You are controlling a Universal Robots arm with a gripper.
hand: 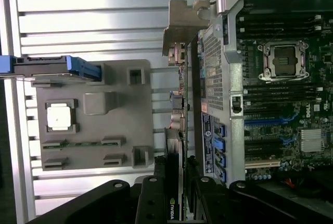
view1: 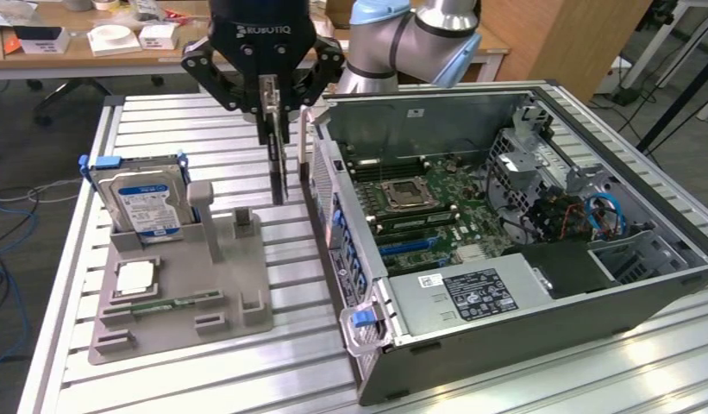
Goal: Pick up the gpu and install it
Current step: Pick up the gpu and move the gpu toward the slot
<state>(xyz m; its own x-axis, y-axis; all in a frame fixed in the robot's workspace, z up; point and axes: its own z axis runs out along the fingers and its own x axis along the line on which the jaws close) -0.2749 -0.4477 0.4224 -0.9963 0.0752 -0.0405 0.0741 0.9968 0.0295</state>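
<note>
1. gpu (view1: 275, 164) hangs edge-down in the air, clear of the slatted table (view1: 192, 375), between the grey fixture (view1: 244, 276) and the open computer case (view1: 330, 216)
2. gripper (view1: 278, 112) clamped on the gpu's upper part, a finger on each face
3. Hard drive (view1: 147, 203) stands upright in the fixture; a processor chip (view1: 135, 278) lies flat beside it
4. Motherboard (view1: 435, 207) exposed inside the case

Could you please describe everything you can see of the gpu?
The gpu is a thin, dark card with a silver metal strip along one edge. It hangs upright, edge-on, pinched near its top by the claw, in the air between the gray fixture and the open computer case. Only the claw seems to touch it.
</note>
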